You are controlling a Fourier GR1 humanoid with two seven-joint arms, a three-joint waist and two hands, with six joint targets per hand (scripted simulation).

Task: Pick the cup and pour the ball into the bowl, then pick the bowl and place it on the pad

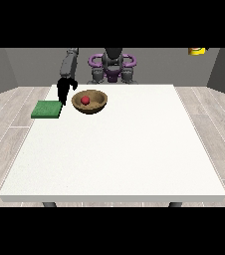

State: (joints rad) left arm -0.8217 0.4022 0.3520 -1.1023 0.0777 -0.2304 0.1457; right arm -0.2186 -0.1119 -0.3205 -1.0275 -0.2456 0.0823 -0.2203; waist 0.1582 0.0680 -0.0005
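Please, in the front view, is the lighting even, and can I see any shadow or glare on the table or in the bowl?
Front view: the white table is lit evenly, with no glare; the bowl is darker inside, around the red ball; the black hand at the view's left shows almost no detail.

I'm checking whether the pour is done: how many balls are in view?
1. A red ball lies inside the wooden bowl, right of the green pad. No cup is on the table.
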